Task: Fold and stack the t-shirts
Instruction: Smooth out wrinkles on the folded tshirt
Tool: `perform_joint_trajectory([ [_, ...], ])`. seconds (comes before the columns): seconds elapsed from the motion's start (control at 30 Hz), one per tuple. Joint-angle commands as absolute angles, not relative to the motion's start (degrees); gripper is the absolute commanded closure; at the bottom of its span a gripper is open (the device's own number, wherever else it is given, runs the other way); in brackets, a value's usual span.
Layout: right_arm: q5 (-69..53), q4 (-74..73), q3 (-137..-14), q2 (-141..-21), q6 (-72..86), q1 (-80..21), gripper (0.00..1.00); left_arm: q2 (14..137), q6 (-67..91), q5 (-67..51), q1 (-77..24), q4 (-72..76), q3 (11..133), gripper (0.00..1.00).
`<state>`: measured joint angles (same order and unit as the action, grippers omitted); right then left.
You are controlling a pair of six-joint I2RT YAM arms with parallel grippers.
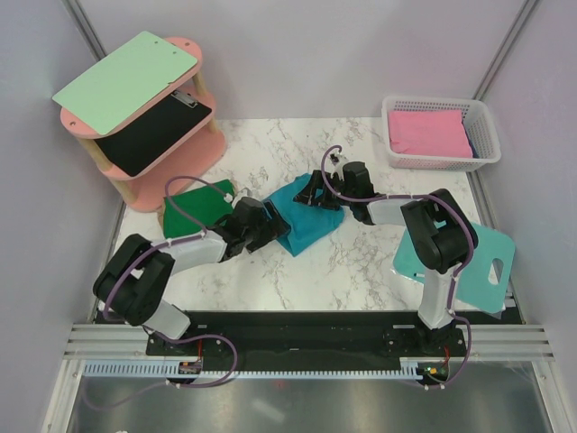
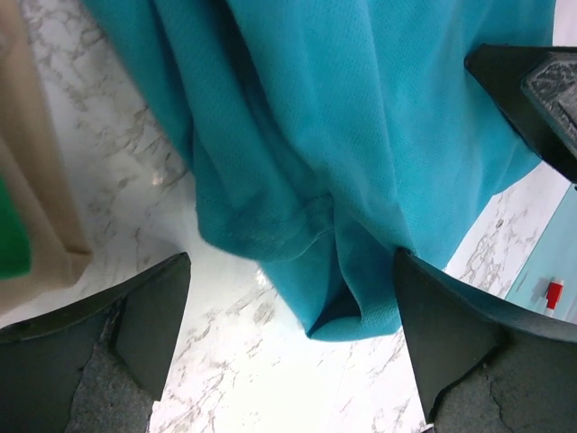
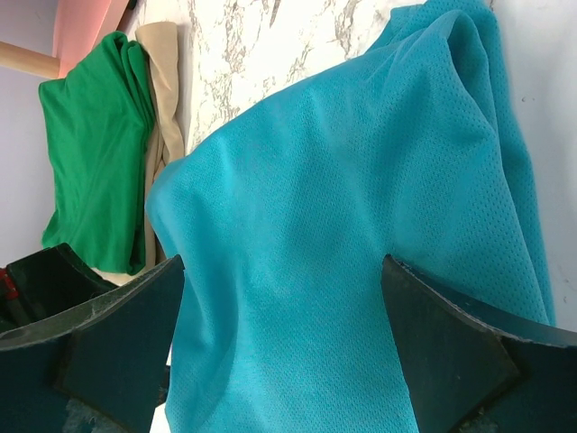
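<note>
Marble table (image 1: 361, 262): teal t-shirt (image 1: 311, 225) lies between left gripper (image 2: 288, 289) and right gripper (image 3: 281, 280), both wide.

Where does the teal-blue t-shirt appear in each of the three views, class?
Top external: the teal-blue t-shirt lies crumpled at the table's centre.
Left wrist: it fills the upper middle.
Right wrist: it fills the centre and right.
Shared landmark: the marble tabletop.
</note>
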<state>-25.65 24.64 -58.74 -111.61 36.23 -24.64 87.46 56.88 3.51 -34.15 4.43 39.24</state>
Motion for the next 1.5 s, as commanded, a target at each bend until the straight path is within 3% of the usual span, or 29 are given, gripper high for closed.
perform_joint_trajectory([
  [0.0,-26.8,25.8,-58.9,-111.4,35.7,-25.0,0.03,81.7,58.9,5.4,-34.4,3.6,36.3,0.00],
  [0.27,-27.1,26.3,-58.7,-112.2,36.1,-25.0,0.03,74.4,58.8,7.2,-34.4,2.7,35.8,0.00],
  [0.7,-27.0,26.5,-58.3,-112.9,36.0,-25.1,0.03,83.3,56.7,1.9,-34.4,6.0,42.5,0.01],
  [1.47,-27.2,26.5,-58.4,-113.6,36.5,-25.0,0.02,91.5,57.6,0.7,-34.4,-12.1,50.6,0.06],
])
